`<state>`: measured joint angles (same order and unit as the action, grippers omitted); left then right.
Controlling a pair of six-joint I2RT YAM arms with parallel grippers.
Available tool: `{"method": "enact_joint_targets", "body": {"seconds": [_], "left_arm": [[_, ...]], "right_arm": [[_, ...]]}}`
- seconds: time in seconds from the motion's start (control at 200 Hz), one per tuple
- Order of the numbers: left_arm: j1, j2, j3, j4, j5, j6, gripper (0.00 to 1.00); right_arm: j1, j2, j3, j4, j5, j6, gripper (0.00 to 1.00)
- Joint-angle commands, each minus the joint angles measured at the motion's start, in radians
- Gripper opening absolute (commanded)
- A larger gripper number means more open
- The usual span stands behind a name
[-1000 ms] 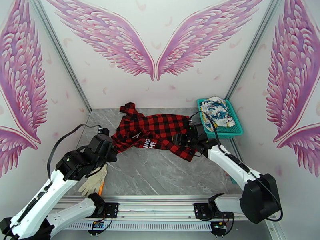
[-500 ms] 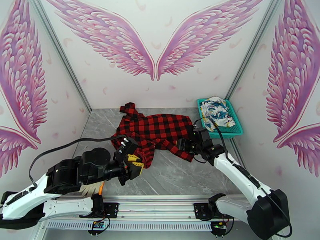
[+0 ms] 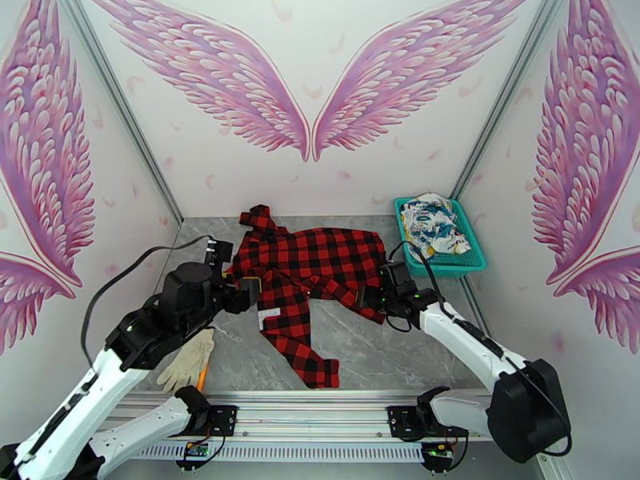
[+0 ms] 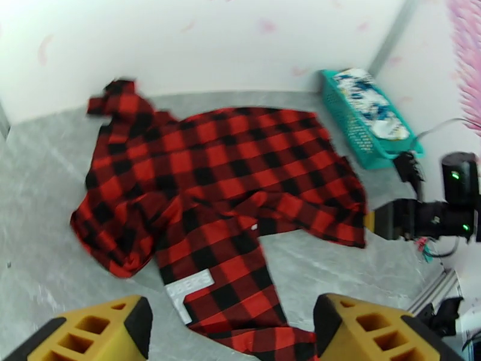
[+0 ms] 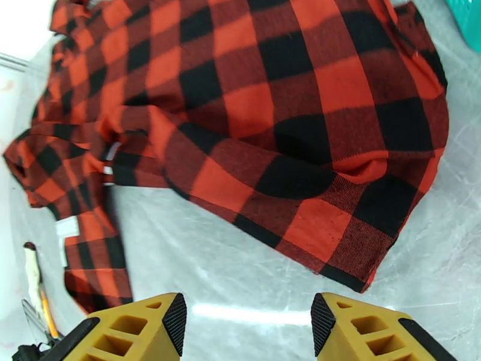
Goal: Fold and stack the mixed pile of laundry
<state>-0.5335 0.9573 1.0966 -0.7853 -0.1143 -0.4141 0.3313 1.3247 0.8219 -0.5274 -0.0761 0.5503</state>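
- Shirt (image 3: 312, 262), red-and-black check, lies spread on the grey surface (image 3: 384, 354), with one sleeve trailing toward the near edge.
- White printed garment (image 3: 432, 222) sits bundled in the teal basket (image 3: 452, 270).
- Left jaws and right jaws stand apart, empty, beside the shirt.

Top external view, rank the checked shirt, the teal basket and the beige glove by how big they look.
1. checked shirt, by far the largest
2. teal basket
3. beige glove, smallest, even though it lies nearer the camera
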Motion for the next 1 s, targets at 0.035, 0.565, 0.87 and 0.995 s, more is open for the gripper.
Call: {"method": "enact_joint_targets", "body": {"seconds": [0.035, 0.565, 0.87, 0.995], "left_arm": [[0.173, 0.184, -0.126, 0.185, 0.193, -0.072, 0.69], [0.308, 0.785, 0.070, 0.492, 0.298, -0.159, 0.76], [0.302, 0.765, 0.027, 0.559, 0.274, -0.167, 0.00], [0.288, 0.642, -0.014, 0.472, 0.244, -0.127, 0.00]], "right_arm": [[-0.084, 0.009, -0.072, 0.064, -0.002, 0.101, 0.62], [-0.234, 0.120, -0.231, 0.256, -0.202, 0.235, 0.61], [-0.232, 0.159, -0.150, 0.245, -0.152, 0.198, 0.15], [-0.233, 0.087, -0.113, 0.175, -0.096, 0.145, 0.00]]}}
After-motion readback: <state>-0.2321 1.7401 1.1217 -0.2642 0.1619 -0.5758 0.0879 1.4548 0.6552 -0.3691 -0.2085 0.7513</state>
